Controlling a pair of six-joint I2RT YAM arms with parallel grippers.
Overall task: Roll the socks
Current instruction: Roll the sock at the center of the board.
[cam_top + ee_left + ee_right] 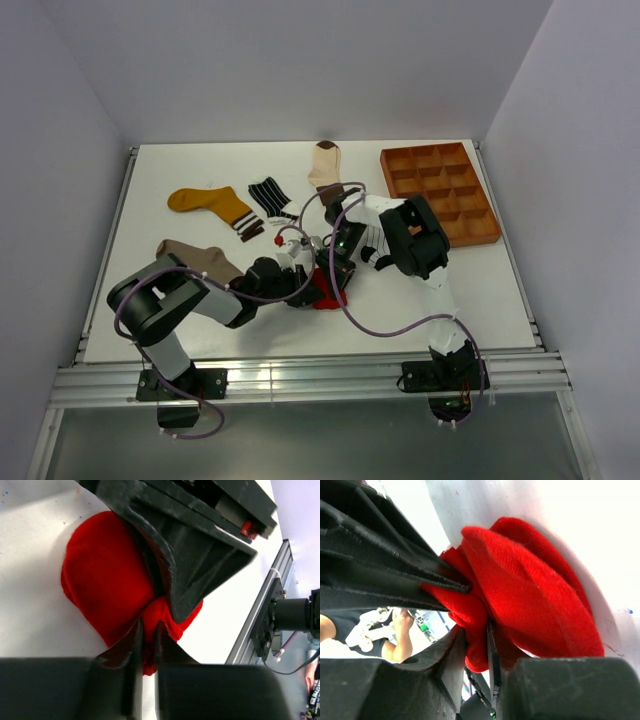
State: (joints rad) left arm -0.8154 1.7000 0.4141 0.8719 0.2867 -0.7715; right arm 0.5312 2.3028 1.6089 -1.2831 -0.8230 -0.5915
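White worktop (pixel 480 300), near its front middle: the left hand (pixel 148 630), jaws almost together, pinches a fold of the red sock (pixel 100 580) lying there. The right hand (pixel 476 640) nips the same bunched sock from the opposite side. The left arm (pixel 185 290) is folded low — the right arm (pixel 420 245) bends in from the right.

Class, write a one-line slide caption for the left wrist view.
Left gripper and right gripper each pinch a fold of the bunched red sock on the white table.
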